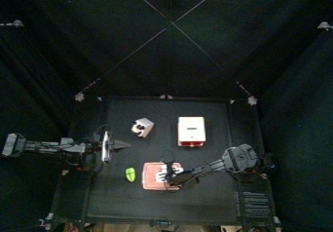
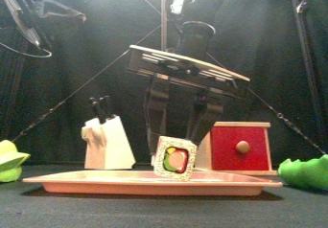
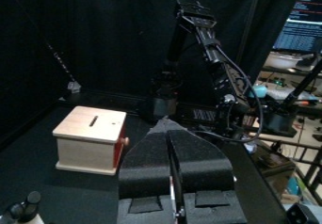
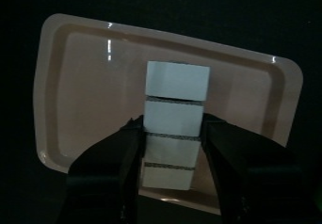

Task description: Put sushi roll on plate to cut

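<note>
The sushi roll [image 4: 172,124], a row of white segments, lies crosswise on the salmon-pink plate [image 4: 88,68]. In the front view its cut end [image 2: 175,158] stands on the plate [image 2: 77,181] with red and green filling showing. My right gripper [image 4: 174,157] reaches down over it, jaws pressed against both sides of the roll's middle, shut on it. From above, the right gripper [image 1: 169,175] is over the plate [image 1: 152,179] near the table's front. The left gripper [image 3: 174,138] hangs shut at the table's left side [image 1: 109,148], away from the plate.
A white knife block [image 2: 109,143] and a red-fronted box with a cream top [image 2: 241,146] stand behind the plate. Green toy pieces lie at the front left [image 2: 11,161] and front right [image 2: 305,171]. The left wrist view looks past the box [image 3: 90,138] to the right arm [image 3: 201,58].
</note>
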`<state>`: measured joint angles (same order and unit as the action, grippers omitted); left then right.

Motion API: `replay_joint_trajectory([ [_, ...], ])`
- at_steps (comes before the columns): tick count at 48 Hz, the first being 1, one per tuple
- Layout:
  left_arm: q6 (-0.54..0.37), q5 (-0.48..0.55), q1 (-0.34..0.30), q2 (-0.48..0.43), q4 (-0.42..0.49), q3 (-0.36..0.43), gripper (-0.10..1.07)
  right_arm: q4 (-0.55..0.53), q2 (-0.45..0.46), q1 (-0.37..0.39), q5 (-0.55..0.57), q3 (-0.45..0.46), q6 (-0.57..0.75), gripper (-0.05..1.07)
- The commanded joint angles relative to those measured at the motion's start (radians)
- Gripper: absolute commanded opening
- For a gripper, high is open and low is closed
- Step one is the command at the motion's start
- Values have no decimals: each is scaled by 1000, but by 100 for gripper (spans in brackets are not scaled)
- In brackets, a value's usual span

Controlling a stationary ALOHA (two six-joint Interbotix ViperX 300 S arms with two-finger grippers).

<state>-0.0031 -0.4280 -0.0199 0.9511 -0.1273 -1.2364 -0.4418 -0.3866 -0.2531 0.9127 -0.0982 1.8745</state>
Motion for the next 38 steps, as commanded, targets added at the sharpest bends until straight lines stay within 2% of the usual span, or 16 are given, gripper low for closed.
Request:
replay_joint_trajectory([
  [1,-2,-9,0,-5,-2,18,-2,0,57,5,-9,14,2,73],
  [8,-2,-9,0,-5,0,18,-2,3,57,5,-12,18,2,87],
  [14,-2,-9,2,-3,0,18,-2,14,57,5,-12,18,0,93],
  [38,-2,-9,0,-5,0,18,-2,11,67,5,-17,21,-6,94],
])
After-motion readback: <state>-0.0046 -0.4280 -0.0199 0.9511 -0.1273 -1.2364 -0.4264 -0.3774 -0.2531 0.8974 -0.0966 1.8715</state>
